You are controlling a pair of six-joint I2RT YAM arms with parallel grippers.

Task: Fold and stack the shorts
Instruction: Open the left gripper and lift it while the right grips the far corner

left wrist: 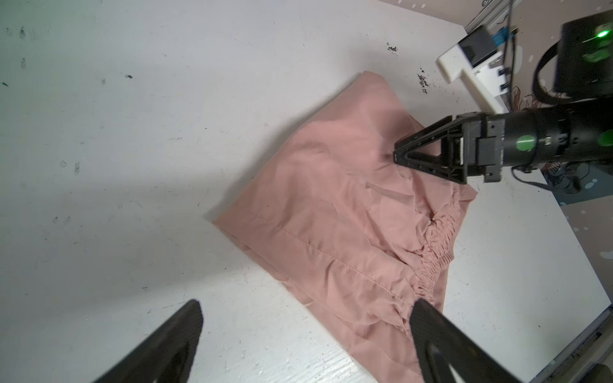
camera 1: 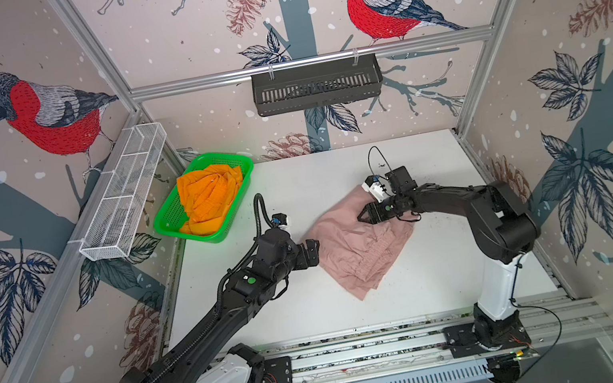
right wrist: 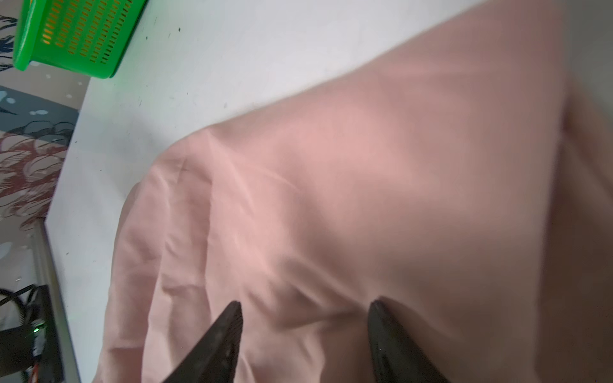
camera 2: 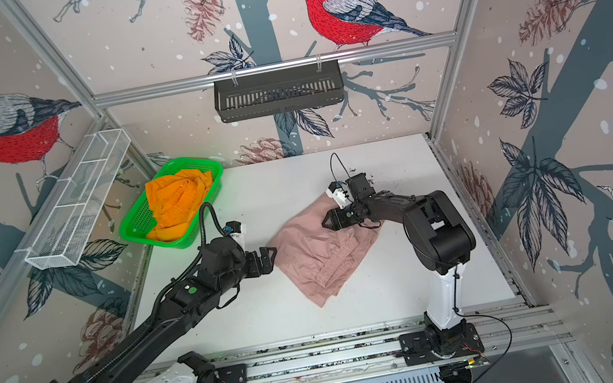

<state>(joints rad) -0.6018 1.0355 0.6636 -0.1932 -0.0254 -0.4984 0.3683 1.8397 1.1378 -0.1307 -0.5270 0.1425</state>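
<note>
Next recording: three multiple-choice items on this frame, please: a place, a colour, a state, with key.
1. Where are the orange shorts? A in the green basket; B on the wall rack; C in a gripper.
2. What colour are the shorts on the table? A blue; B pink; C white.
3. The left gripper is: A shut on fabric; B shut, empty; C wide open, empty.
Key: A, orange cloth fills the basket; B, the pink shorts lie there; C, its jaws stand wide apart.

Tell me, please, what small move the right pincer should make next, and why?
Probably finish opening the right pincer to let go of the pink shorts: its jaws stand apart with tips at the rumpled fabric, while the open left pincer hovers at the shorts' edge.
</note>
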